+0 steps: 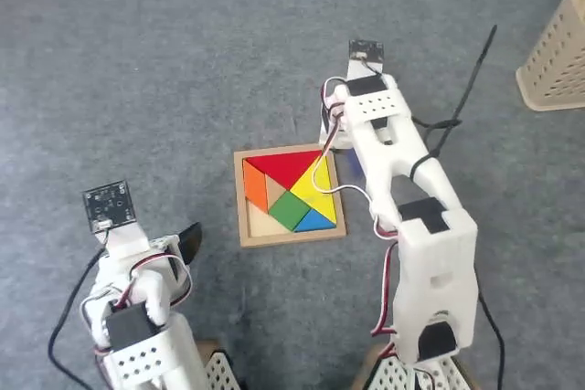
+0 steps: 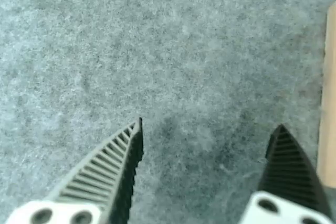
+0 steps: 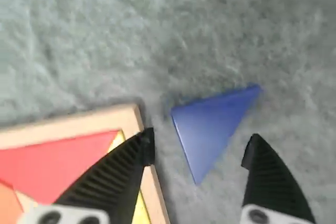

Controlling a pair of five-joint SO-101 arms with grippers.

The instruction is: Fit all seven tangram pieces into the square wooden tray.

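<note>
Both wide open: right hand (image 3: 200, 136) over blue triangle (image 3: 209, 127) beside tray (image 3: 79, 120), left hand (image 2: 210, 124) over grey mat (image 2: 157, 51).

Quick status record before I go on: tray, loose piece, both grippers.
tray: holds red piece, yellow piece, orange piece, green piece, small blue piece; pale patch, gap or piece unclear
loose piece: blue triangle on carpet beside a tray corner
right gripper: open, fingers either side of blue triangle
left gripper: open over bare carpet near tray

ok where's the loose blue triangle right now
In the right wrist view the blue triangle lies flat on the grey mat just off a corner of the wooden tray, between the open fingers of the right tool.
</note>
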